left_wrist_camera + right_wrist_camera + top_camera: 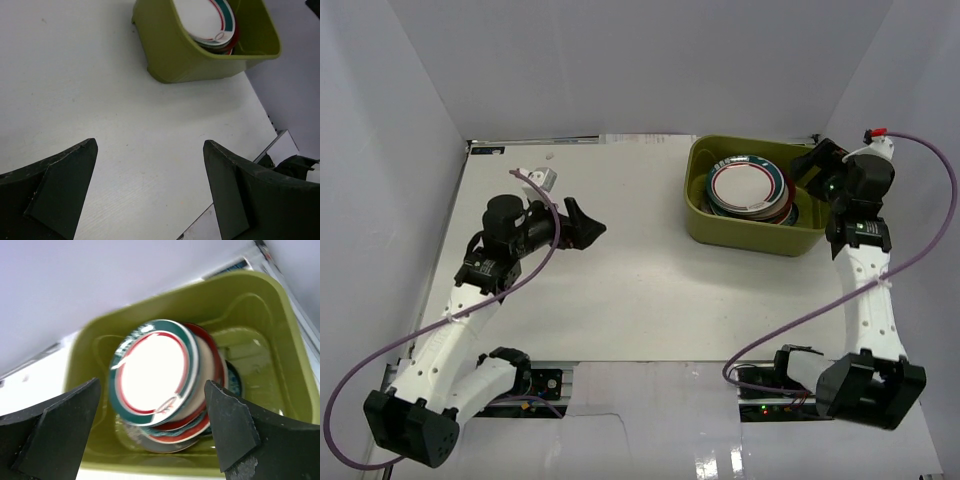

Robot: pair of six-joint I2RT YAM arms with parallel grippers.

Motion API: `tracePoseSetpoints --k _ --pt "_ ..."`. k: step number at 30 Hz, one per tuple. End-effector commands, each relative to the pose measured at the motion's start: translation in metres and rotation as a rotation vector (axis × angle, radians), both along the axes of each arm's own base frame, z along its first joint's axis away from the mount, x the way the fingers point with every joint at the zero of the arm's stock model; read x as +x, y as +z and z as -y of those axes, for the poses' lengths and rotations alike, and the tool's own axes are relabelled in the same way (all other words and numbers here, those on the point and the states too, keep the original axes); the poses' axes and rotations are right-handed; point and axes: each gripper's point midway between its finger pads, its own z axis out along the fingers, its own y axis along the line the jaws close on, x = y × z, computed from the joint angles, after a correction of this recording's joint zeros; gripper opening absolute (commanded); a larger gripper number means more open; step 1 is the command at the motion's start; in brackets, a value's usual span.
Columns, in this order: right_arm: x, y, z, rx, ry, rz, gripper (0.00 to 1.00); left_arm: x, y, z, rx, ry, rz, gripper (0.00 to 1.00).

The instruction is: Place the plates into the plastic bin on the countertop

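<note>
Well, the dark left gripper (582, 225) hung over the flat white countertop (620, 280), its fingers spread wide and holding nothing. One olive-green rectangular plastic bin (700, 218) held one leaning stack of round patterned plates (750, 186), too overlapped to count. The dark right gripper (808, 172) hovered at the bin's right rim, equally wide and empty.
</note>
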Motion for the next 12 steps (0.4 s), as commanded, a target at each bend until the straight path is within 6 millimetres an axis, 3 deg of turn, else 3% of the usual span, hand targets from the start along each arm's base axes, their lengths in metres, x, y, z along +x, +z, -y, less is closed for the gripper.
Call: tracePoseSetpoints --k 1,2,4,6,9,12 --pt "-0.019 0.038 -0.026 0.005 0.133 0.156 0.90 -0.008 0.073 0.003 -0.061 -0.035 0.184 0.98" --pt "-0.033 0.056 -0.044 0.018 0.224 0.211 0.90 -0.009 0.088 0.003 -0.076 -0.038 0.223 0.98" --pt "-0.049 0.076 -0.060 0.030 0.305 0.271 0.90 -0.013 0.114 0.003 -0.098 -0.041 0.290 0.98" --pt "-0.076 0.108 -0.074 0.031 0.365 0.369 0.90 -0.021 0.154 -0.001 -0.129 -0.034 0.397 0.98" --pt "-0.112 0.147 -0.077 -0.009 0.352 0.501 0.90 -0.032 0.193 -0.008 -0.166 -0.014 0.512 0.98" --pt "-0.144 0.176 -0.077 -0.051 0.330 0.609 0.90 -0.036 0.211 -0.011 -0.195 0.002 0.537 0.98"
